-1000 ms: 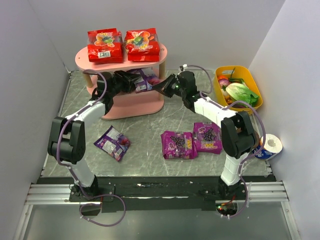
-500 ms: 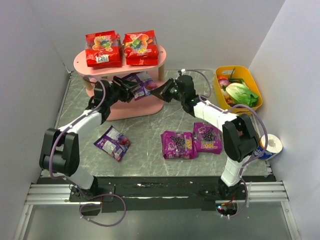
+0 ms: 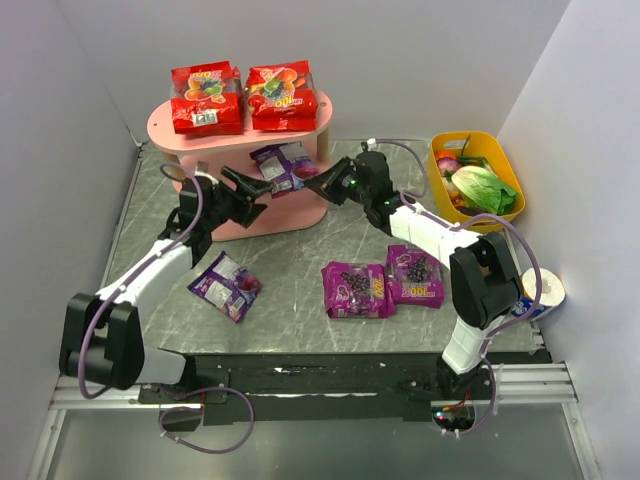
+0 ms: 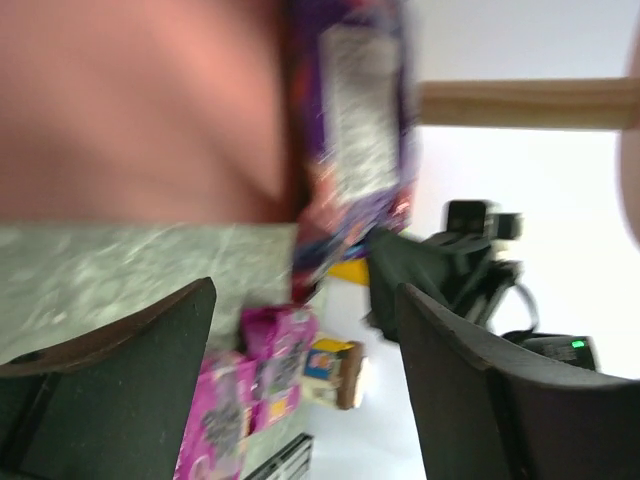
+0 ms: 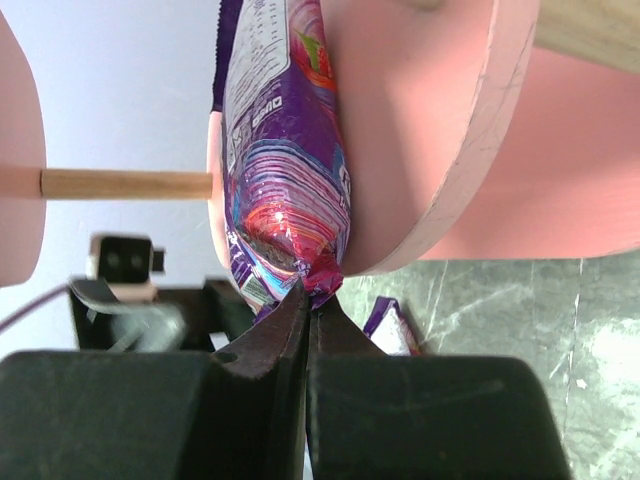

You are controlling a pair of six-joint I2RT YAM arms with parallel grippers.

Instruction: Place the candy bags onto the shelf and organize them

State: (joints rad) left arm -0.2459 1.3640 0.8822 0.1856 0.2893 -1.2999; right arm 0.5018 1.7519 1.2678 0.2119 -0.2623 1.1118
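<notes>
The pink shelf (image 3: 236,131) carries two red candy bags (image 3: 207,97) (image 3: 283,95) on its top tier. A blue-violet bag (image 3: 282,165) lies on the middle tier, and my right gripper (image 3: 319,181) is shut on its right edge. The right wrist view shows that pinch (image 5: 308,290) on the bag's crimped end (image 5: 285,150) beside the tier's rim (image 5: 440,150). My left gripper (image 3: 252,195) stands open and empty just in front of the shelf; its wrist view (image 4: 305,310) is blurred. Another blue-violet bag (image 3: 227,285) and two magenta bags (image 3: 357,289) (image 3: 416,275) lie on the table.
A yellow tub (image 3: 497,150) of vegetables stands at the right. A small roll (image 3: 543,290) sits near the right wall. White walls close in the marbled table on three sides.
My left gripper has opened and drawn back out of the shelf toward the near left. The blue-violet bag stays on the middle tier, still pinched by my right gripper.
</notes>
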